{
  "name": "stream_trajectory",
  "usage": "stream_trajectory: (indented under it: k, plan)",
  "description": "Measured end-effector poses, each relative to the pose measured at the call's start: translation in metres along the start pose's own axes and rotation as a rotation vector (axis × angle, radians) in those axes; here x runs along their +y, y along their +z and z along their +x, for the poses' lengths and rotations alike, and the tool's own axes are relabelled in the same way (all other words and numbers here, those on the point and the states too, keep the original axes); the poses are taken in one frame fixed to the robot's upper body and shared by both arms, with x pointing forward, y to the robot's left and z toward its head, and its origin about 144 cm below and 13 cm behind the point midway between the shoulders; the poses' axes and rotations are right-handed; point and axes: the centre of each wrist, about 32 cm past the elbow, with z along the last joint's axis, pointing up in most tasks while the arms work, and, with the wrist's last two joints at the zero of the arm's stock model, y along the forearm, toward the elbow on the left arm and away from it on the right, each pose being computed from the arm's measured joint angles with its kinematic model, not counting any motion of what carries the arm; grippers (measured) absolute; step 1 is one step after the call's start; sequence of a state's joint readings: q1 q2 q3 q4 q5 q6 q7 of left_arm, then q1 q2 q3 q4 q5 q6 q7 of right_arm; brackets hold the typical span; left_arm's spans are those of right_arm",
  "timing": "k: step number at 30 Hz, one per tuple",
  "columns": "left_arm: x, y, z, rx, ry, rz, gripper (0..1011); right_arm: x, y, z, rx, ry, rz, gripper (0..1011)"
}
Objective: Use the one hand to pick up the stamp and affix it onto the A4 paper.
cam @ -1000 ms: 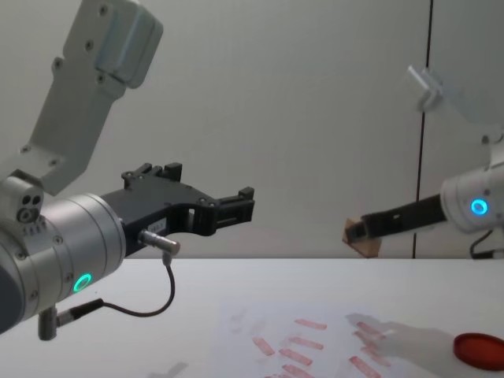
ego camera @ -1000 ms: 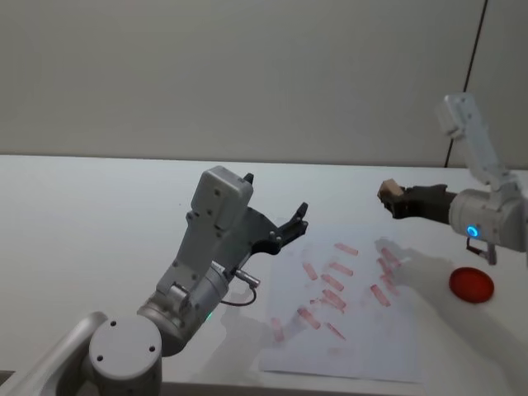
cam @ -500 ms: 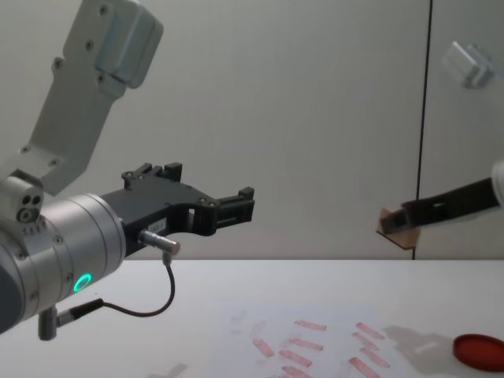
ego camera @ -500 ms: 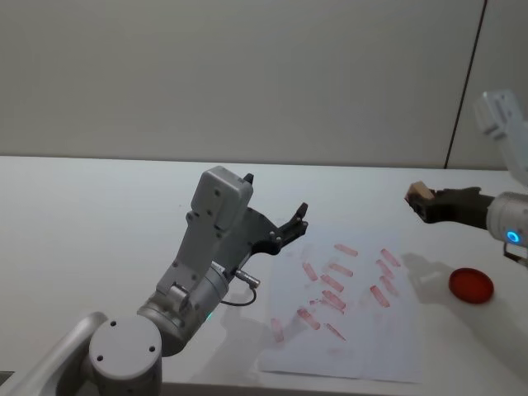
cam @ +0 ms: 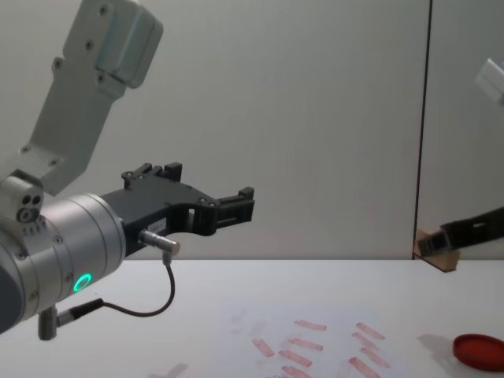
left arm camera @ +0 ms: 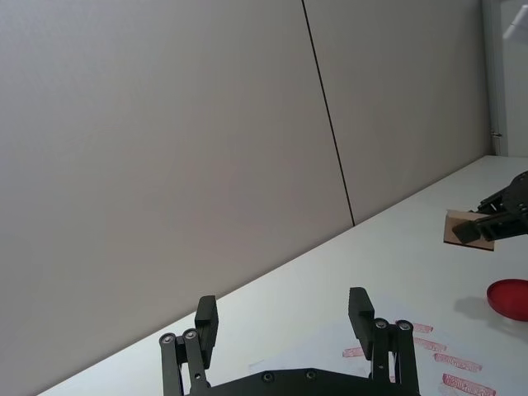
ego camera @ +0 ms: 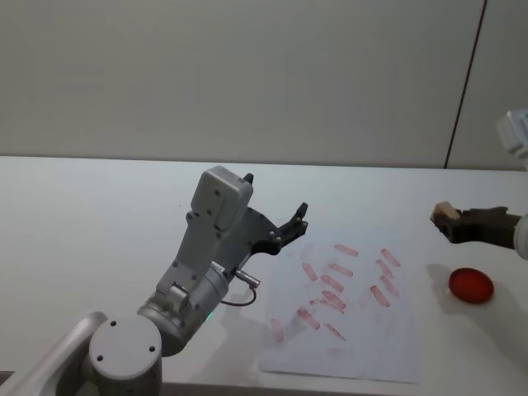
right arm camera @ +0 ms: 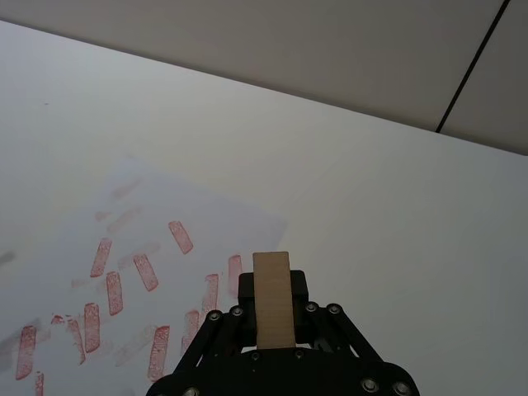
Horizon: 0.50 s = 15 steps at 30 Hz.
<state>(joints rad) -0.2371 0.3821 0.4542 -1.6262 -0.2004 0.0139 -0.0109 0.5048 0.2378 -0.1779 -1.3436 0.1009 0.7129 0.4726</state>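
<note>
My right gripper (ego camera: 452,221) comes in from the right edge, shut on the stamp (ego camera: 444,212), a small tan wooden block. It hangs in the air just beyond the right edge of the A4 paper (ego camera: 363,334), up and slightly left of the red ink pad (ego camera: 471,285). In the right wrist view the stamp (right arm camera: 272,301) stands between the black fingers, with the printed A4 paper (right arm camera: 124,214) below. The chest view shows the stamp (cam: 438,253) well above the table. My left gripper (ego camera: 295,221) is held open in the air over the paper's left side, holding nothing.
The red round ink pad (cam: 480,350) lies on the white table (ego camera: 99,206) right of the paper. Several red-pink prints mark the sheet's upper right part. A grey wall stands behind the table, and the left arm's cable (cam: 150,303) hangs under its wrist.
My right gripper has carried the stamp to the right, from over the paper's right part to beyond its edge near the ink pad. The left arm has not moved.
</note>
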Motion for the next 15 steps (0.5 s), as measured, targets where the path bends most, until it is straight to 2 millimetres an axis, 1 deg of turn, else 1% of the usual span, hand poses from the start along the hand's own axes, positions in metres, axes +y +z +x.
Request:
stream_trajectory:
  k: [8, 15]
  plan:
    - [0.000, 0.000, 0.000, 0.000, 0.000, 0.000, 1002, -0.004, -0.008, 0.003, 0.002, -0.011, -0.029, 218]
    - [0.000, 0.000, 0.000, 0.000, 0.000, 0.000, 1002, -0.007, -0.019, 0.007, 0.006, -0.021, -0.060, 218]
